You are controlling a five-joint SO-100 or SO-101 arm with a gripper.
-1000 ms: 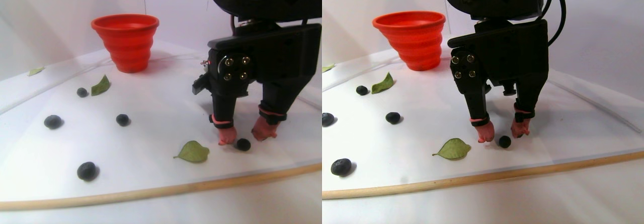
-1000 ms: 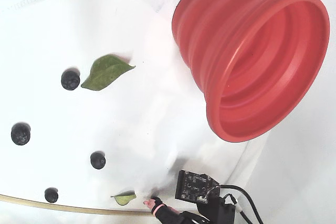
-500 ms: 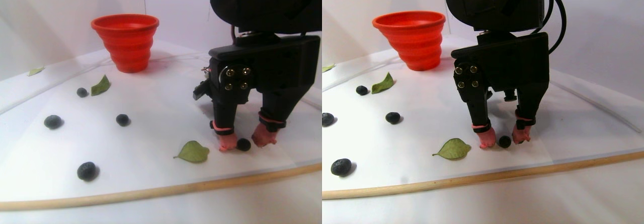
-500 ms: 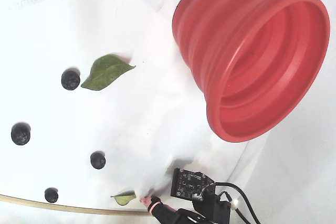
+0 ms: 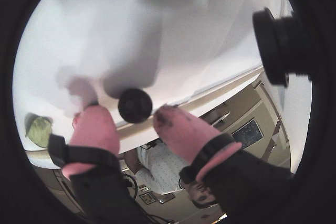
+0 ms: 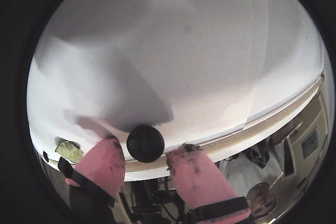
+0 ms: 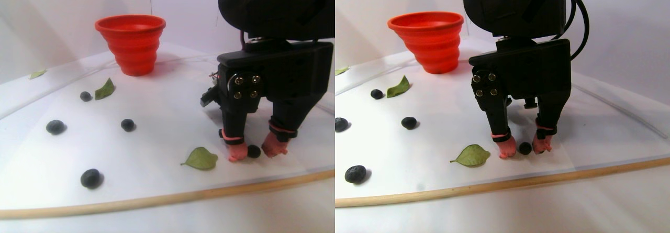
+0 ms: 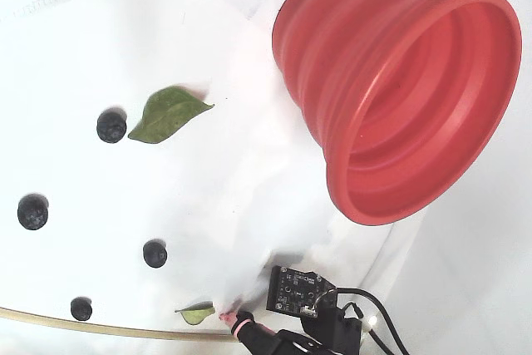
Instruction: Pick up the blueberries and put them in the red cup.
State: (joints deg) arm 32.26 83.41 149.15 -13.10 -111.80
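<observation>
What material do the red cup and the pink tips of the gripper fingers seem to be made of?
The red cup looks like soft silicone or rubber: matte, with stepped ridged walls that suggest it folds flat. The pink fingertips look like a soft rubbery or cloth-like cover, dull and smudged dark, held on by black bands; I cannot tell which. Between them sits a matte dark blueberry.
</observation>
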